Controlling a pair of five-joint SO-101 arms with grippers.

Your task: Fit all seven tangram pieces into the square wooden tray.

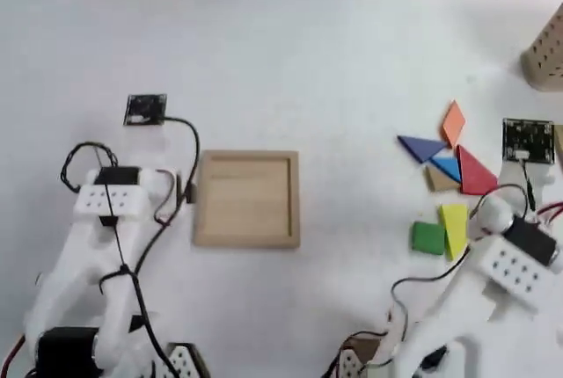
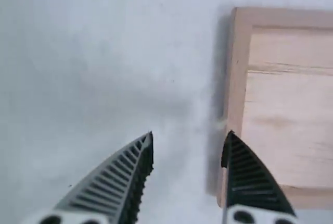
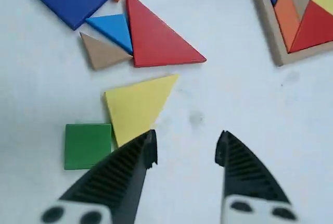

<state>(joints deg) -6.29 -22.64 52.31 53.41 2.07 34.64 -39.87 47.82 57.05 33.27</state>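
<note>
The left arm (image 1: 95, 237) and right arm (image 1: 508, 274) hold their jaws parted, empty.

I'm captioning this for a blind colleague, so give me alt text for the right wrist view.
The right gripper, open, hangs over a white table near a yellow triangle and green square. Farther off lie a red triangle and other pieces, plus the corner of a filled puzzle board.

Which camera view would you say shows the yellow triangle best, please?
The right wrist view: the yellow triangle lies large and clear just ahead of the right gripper, beside the green square. The high view gives it small, near that arm. The left wrist view faces the wooden tray.
</note>
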